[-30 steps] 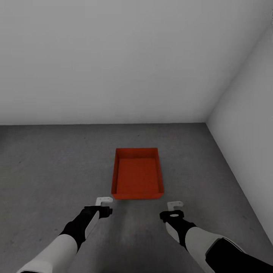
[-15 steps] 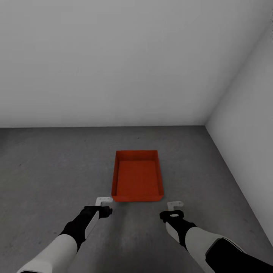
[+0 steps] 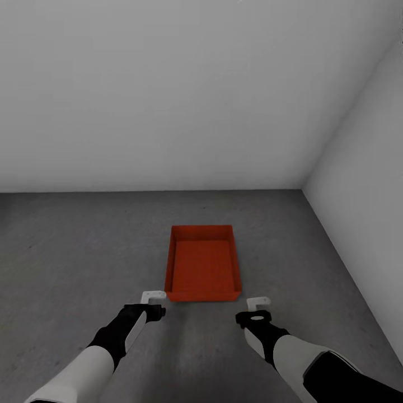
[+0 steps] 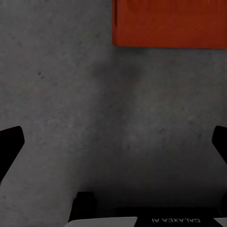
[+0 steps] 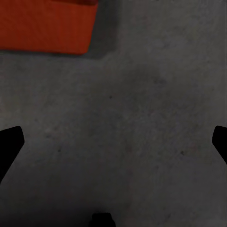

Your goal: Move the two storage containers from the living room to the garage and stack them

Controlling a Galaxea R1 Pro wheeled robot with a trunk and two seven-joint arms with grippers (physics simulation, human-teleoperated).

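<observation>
Here, you have one red-orange storage container (image 3: 202, 263) resting on the grey concrete floor (image 3: 73, 252), near the corner of the white walls (image 3: 168, 89). Your left gripper (image 3: 152, 296) and right gripper (image 3: 258, 303) hang just short of its near wall, one off each corner, touching nothing. Both sets of fingers are spread wide and released.

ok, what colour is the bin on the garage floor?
Plain red-orange all over, no pattern. The bin shows best in the head view, sitting on the grey speckled floor.
</observation>
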